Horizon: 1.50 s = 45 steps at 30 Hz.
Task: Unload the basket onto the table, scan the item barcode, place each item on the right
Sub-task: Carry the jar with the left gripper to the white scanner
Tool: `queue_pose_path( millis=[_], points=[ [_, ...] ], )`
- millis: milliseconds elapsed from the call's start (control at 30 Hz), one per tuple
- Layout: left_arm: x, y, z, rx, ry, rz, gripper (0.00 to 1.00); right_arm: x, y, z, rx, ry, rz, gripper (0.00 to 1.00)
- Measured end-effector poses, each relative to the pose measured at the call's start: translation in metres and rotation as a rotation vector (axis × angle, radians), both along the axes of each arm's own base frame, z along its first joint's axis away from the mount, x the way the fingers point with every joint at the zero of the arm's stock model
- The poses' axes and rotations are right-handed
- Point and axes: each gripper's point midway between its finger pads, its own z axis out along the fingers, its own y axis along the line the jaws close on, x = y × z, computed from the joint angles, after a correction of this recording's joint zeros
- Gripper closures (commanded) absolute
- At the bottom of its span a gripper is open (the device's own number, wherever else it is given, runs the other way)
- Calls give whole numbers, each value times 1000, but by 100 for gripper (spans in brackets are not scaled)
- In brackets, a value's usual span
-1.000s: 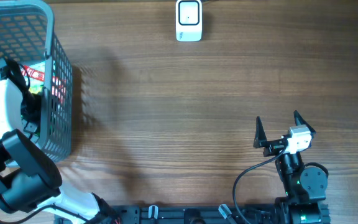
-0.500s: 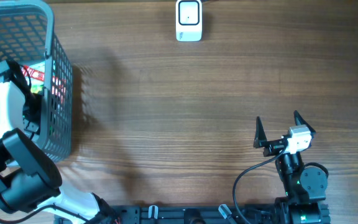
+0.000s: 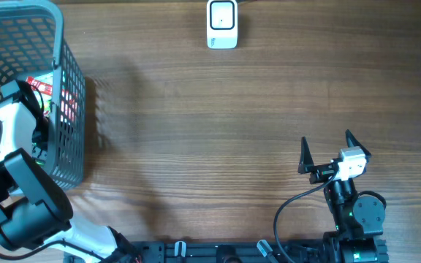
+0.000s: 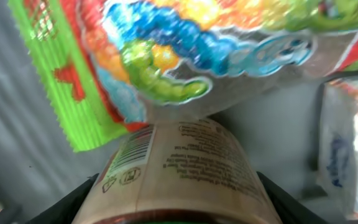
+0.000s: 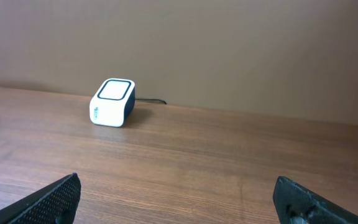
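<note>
Wooden table (image 3: 196, 131), seen from above: grey mesh basket (image 3: 58, 29) at the far left edge, white barcode scanner (image 3: 222, 23) at the far edge, well apart from it. The left gripper (image 4: 178, 178) is down inside the basket. Its fingers (image 4: 79, 196) bracket a tan-labelled jar (image 4: 185, 155) whose printed barcode faces the wrist camera. The jaws pinch the jar. A bright gummy-candy bag (image 4: 197, 43) with a green end lies beyond the jar. The right gripper (image 3: 326, 139), jaws spread wide and holding nothing, sits at the near right.
</note>
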Motion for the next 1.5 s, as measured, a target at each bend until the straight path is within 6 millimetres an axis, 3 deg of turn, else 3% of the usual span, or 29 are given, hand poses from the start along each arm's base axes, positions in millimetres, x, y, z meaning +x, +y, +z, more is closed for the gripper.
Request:
queue_pose_path(
  millis=[100,200,333,533,567,633,700,767,800,867,1000,1133,1267,1500],
  points=[
    [-4,-1,10,-11,30,0,36,0,0,0,0,0,0,0],
    [11,7,40,11,-5,0,36,0,0,0,0,0,0,0],
    [36,22,108,77,-123,1,36,0,0,0,0,0,0,0],
    [41,24,218,183,-319,0,36,0,0,0,0,0,0,0],
    [37,19,243,209,-379,-4,36,0,0,0,0,0,0,0],
    [30,7,273,236,-463,-20,36,0,0,0,0,0,0,0],
    [26,-17,297,237,-547,-72,36,0,0,0,0,0,0,0],
    [28,-49,316,219,-632,-157,36,0,0,0,0,0,0,1],
    [31,-76,328,192,-687,-231,36,0,0,0,0,0,0,0],
    [34,-113,336,149,-735,-335,36,0,0,0,0,0,0,0],
    [43,-204,335,15,-762,-591,36,0,0,0,0,0,0,0],
    [49,-283,308,-93,-679,-725,37,0,0,0,0,0,0,0],
    [56,-344,258,-134,-530,-750,36,0,0,0,0,0,0,0],
    [51,-436,145,-98,-256,-926,35,0,0,0,0,0,0,0]
  ],
)
